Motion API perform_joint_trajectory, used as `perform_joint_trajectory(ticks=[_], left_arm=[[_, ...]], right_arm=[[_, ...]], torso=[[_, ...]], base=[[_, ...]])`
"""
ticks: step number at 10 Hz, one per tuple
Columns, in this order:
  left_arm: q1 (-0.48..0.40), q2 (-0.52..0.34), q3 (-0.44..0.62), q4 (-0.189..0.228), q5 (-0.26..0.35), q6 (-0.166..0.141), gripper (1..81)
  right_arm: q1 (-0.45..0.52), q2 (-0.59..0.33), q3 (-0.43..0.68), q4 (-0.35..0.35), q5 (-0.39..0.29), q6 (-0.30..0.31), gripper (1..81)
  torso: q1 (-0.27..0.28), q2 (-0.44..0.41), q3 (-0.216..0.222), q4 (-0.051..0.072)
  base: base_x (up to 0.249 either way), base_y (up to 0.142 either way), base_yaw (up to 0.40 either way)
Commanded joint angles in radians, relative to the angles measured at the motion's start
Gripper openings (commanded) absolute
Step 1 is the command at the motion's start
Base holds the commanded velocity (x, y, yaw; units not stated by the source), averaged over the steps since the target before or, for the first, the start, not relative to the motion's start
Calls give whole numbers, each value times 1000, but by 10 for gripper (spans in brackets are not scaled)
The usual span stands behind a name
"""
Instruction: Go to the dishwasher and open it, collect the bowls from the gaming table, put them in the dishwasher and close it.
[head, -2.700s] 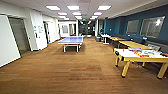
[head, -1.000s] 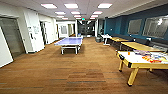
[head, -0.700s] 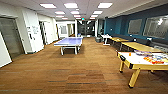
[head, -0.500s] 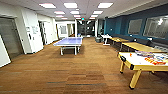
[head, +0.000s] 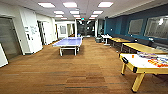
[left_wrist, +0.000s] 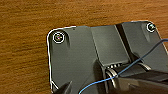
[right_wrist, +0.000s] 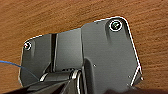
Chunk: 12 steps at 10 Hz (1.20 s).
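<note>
The robot is rolling forward across the wood floor (head: 75, 75), the blue ping-pong table (head: 68, 42) and yellow game table (head: 140, 65) looming larger, still searching, fingers' state impossible to tell.

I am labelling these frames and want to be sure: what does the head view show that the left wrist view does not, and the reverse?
The head view has the room: a blue table-tennis table in the middle, a yellow-legged game table at the right with colourful things on it, wooden tables along the blue wall, and ceiling lights. The left wrist view has the robot's own dark plate and a thin blue cable seen from close above. Both share the brown wood-look floor.
</note>
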Motion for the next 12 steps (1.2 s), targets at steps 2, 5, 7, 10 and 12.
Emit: perform_joint_trajectory(ticks=[2,5,7,10,12], left_arm=[[-57,0,-1,-4,43,2,811],[-57,0,-1,-2,43,2,811],[-57,0,-1,-1,43,3,811],[-58,0,-1,-1,44,3,811],[-58,0,-1,1,44,3,811]], right_arm=[[56,4,-1,8,-46,-4,811],[56,6,4,8,-46,-4,811],[55,6,4,8,-46,-4,811],[56,6,4,8,-46,-4,811],[56,7,4,8,-46,-4,811]], torso=[[0,0,0,0],[0,0,0,0],[0,0,0,0],[0,0,0,0],[0,0,0,0]], base=[[202,0,0],[202,0,0],[202,0,0],[202,0,0],[202,0,0]])
